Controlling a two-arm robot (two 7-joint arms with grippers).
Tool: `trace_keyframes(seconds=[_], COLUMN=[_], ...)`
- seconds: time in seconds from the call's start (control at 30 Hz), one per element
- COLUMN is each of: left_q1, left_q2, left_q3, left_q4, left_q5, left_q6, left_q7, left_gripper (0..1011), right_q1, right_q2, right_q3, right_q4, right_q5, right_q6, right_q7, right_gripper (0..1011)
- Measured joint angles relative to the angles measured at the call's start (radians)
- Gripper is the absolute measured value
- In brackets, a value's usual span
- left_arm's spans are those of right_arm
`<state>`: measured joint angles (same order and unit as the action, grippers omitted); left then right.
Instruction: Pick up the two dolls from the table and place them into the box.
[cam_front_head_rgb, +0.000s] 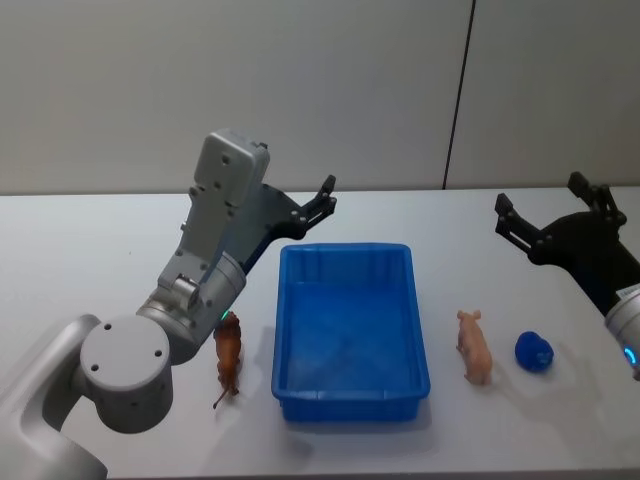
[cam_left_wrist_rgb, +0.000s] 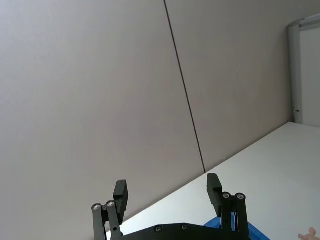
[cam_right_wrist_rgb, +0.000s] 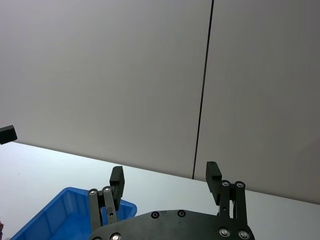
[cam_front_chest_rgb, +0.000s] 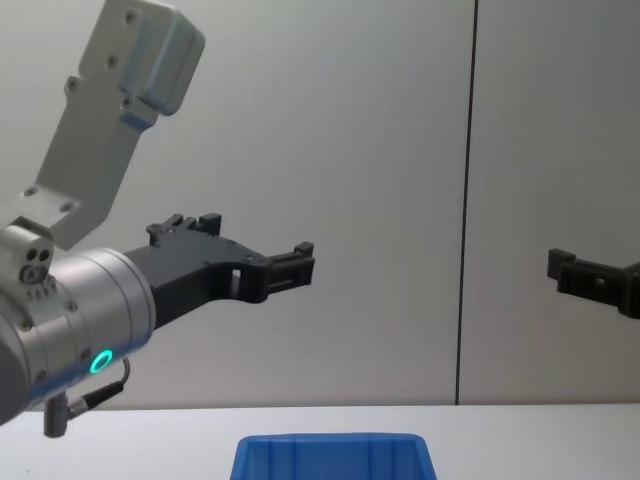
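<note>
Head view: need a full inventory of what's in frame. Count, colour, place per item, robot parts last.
box: 1, bright blue, table centre, no toys inside
brown animal toy: 1, brown, on the table just left of the box, beside the left arm
pig toy: 1, pink, on the table right of the box
blue lump doll: 1, bright blue, right of the pig toy, apart from it
table: 1, white, under all of the above
wall: grey panels with a dark vertical seam, behind the table
left tool: 1, black, open, raised above the table near the box's far left corner
right tool: 1, black, open, raised over the table's right side
</note>
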<state>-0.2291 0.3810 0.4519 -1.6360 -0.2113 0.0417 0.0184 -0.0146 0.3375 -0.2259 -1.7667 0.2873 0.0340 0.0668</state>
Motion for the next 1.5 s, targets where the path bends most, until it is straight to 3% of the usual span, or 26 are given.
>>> trace_keyframes(seconds=[0.33, 0.9, 1.5], left_q1=[0.017, 0.059, 0.094], left_q2=[-0.004, -0.011, -0.022], left_q3=[-0.007, -0.023, -0.035], left_q4=[-0.021, -0.042, -0.009], left_q5=[-0.038, -0.140, -0.219], left_q6=[0.077, 0.229, 0.326], left_q7=[0.073, 0.202, 0.273], left_gripper=[1001, 1001, 1001], right_q1=[0.000, 0.000, 0.000], right_q2=[0.000, 0.000, 0.000], right_q3=[0.000, 0.000, 0.000], right_q4=[0.000, 0.000, 0.000], right_q5=[0.000, 0.000, 0.000], right_q6=[0.000, 0.000, 0.000], right_q7=[0.000, 0.000, 0.000], right_gripper=[1001, 1001, 1001])
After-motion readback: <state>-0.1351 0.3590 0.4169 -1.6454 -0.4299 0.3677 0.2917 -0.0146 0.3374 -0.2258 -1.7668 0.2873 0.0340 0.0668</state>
